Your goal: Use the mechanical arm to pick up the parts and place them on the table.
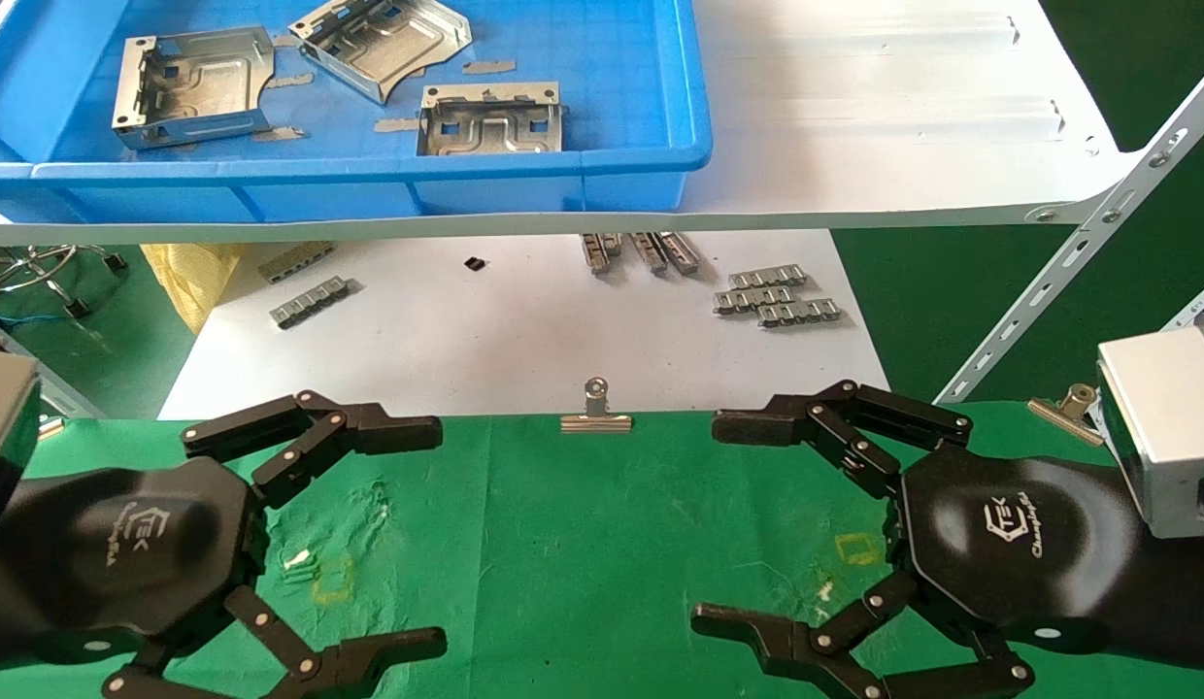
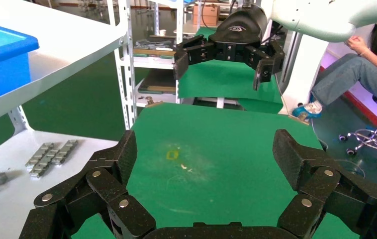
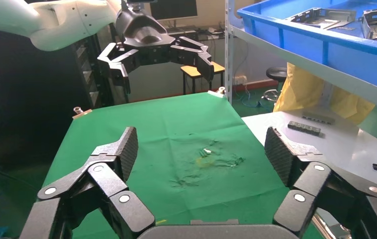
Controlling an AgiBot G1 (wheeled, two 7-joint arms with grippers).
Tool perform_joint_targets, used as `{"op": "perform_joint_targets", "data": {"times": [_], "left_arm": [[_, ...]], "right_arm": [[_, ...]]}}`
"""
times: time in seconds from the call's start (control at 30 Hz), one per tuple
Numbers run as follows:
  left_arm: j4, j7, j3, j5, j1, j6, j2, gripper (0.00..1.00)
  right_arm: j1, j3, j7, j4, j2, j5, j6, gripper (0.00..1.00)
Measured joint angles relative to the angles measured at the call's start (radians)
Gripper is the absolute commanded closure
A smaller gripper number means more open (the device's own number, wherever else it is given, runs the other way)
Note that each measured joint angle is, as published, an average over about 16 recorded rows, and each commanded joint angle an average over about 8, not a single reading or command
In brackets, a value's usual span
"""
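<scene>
Three silvery parts lie in the blue bin (image 1: pixel 651 116) on the white shelf (image 1: pixel 884 146): one (image 1: pixel 192 85) at the bin's left, one (image 1: pixel 381 41) tilted toward its far middle, one (image 1: pixel 492 121) near its front wall. Thin grey slivers (image 1: pixel 488 67) lie among them. Below and nearer than the bin stretches the green surface (image 1: pixel 583 544), a binder clip (image 1: pixel 595 413) on its far edge. The left hand (image 1: pixel 408 529) and right hand (image 1: pixel 728 519) hover over that surface, well apart, fingers spread wide, holding nothing. Ridged strips (image 1: pixel 777 296) rest on the white sheet (image 1: pixel 524 330) beneath the shelf.
</scene>
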Motion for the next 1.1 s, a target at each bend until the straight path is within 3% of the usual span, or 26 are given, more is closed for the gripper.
{"op": "perform_joint_targets", "data": {"times": [0.13, 0.23, 0.87, 1.1], "left_arm": [[0.0, 0.0, 0.0, 0.0, 0.0, 0.0, 0.0, 0.0], [0.0, 0.0, 0.0, 0.0, 0.0, 0.0, 0.0, 0.0], [0.0, 0.0, 0.0, 0.0, 0.0, 0.0, 0.0, 0.0], [0.0, 0.0, 0.0, 0.0, 0.0, 0.0, 0.0, 0.0]], "right_arm": [[0.0, 0.0, 0.0, 0.0, 0.0, 0.0, 0.0, 0.17], [0.0, 0.0, 0.0, 0.0, 0.0, 0.0, 0.0, 0.0], [0.0, 0.0, 0.0, 0.0, 0.0, 0.0, 0.0, 0.0], [0.0, 0.0, 0.0, 0.0, 0.0, 0.0, 0.0, 0.88]]}}
